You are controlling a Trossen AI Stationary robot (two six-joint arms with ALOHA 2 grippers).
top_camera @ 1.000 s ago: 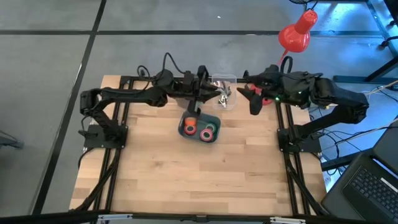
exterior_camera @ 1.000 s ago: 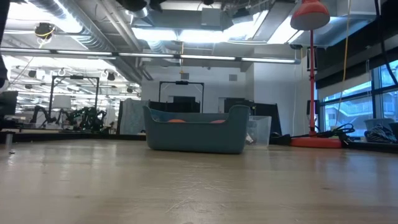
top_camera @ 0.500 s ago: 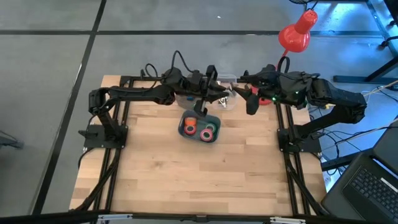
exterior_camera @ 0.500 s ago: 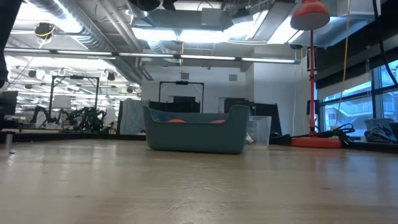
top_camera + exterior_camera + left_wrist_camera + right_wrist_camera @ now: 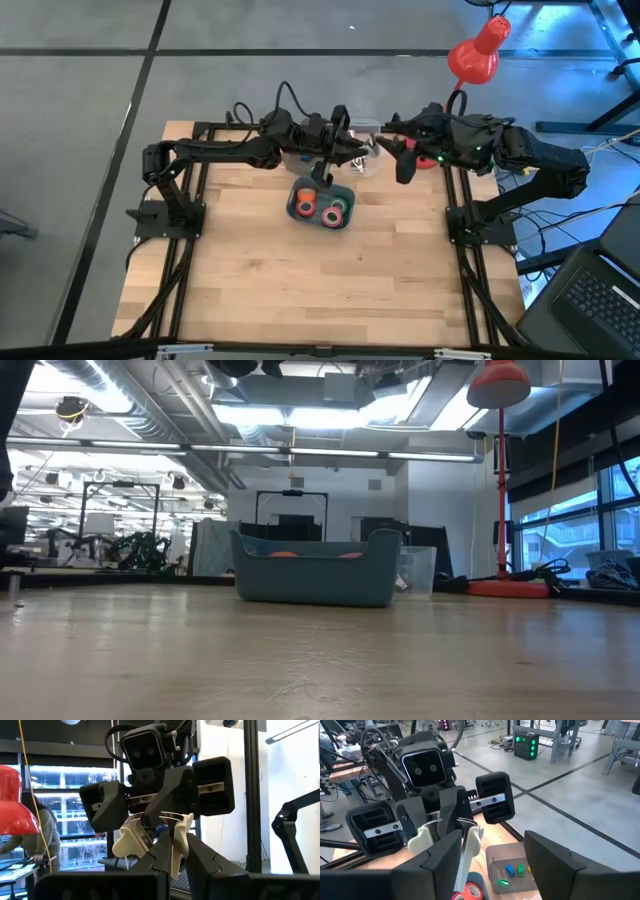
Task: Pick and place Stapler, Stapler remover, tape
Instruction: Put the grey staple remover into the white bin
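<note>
We see the stapler remover [image 5: 150,842], cream-handled, gripped in the closed left hand [image 5: 325,177] above the clear bin near the table's far edge. Tape rolls [image 5: 320,209] lie in the blue bin. Facing it, the right hand [image 5: 403,160] has its fingers parted around nothing.

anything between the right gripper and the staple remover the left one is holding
Nothing visible does: only open air separates the right gripper, jaws open, from the staple remover clamped in the left gripper.
</note>
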